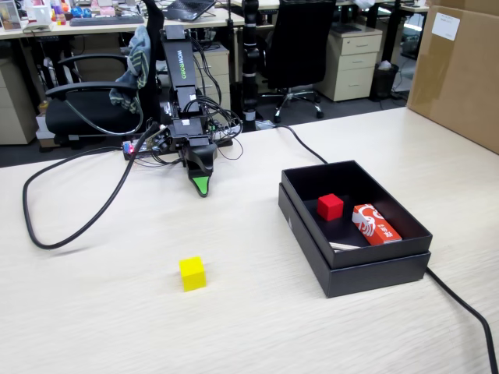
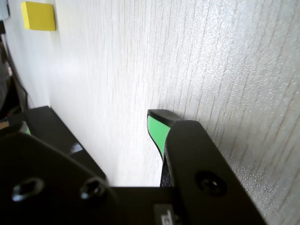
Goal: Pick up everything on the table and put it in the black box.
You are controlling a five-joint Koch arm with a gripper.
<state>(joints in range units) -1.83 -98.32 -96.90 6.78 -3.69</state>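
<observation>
Three things sit in your shallow matte black box (image 1: pixel 374 269): a red cube (image 1: pixel 330 206), a red-orange printed packet (image 1: pixel 376 224) beside it and a flat whitish piece. Your small yellow cube (image 1: pixel 192 273) rests on the beige wood-grain worktop (image 1: pixel 257 327), well apart from the released, empty end effector (image 2: pixel 96 126).

I am working in an open-plan office. Behind my table (image 1: pixel 234 312), a pale wood-grain desktop, stand black swivel chairs (image 1: pixel 292 47) on castors, one with a cloth (image 1: pixel 136 66) draped over its back. Beige drawer pedestals (image 1: pixel 355 62) sit under the neighbouring desks, and a keyboard (image 1: pixel 105 20) and a laptop (image 1: pixel 187 9) lie on the far desktops. A large brown cardboard carton (image 1: pixel 460 70) rests at my table's right edge in the fixed view.
</observation>
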